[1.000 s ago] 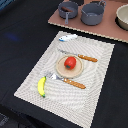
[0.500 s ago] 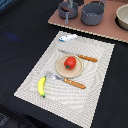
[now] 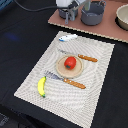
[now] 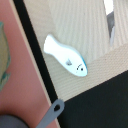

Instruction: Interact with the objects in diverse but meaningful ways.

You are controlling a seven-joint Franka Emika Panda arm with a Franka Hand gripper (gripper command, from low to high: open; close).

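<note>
At the far edge of the scene, above the brown board [image 3: 90,26], the gripper [image 3: 68,14] hangs with nothing visibly between its fingers; they are spread wide, though the exterior view shows them small and blurred and the wrist view shows only a sliver of one finger. Just below it on the woven placemat [image 3: 30,80] lies the white-and-blue fish [image 4: 65,56], flat, near the mat's far corner and apart from everything else. Next to the gripper on the board stands a grey pot [image 3: 93,13]; a grey handle with a hole [image 4: 54,109] reaches into the wrist view, probably the small pan's.

Further out, the red tomato [image 3: 70,62] sits on a round wooden plate [image 3: 61,70] at the mat's centre, with a knife [image 3: 80,56] on its far side and a fork [image 3: 66,81] on its near side. The yellow banana [image 3: 41,87] lies near the mat's corner on the exterior view's left.

Judging by this tidy layout, no handling shows yet; the fish seems the likely first target. A bowl [image 3: 123,16] is cut off at the exterior view's right, and no sausage is visible.
</note>
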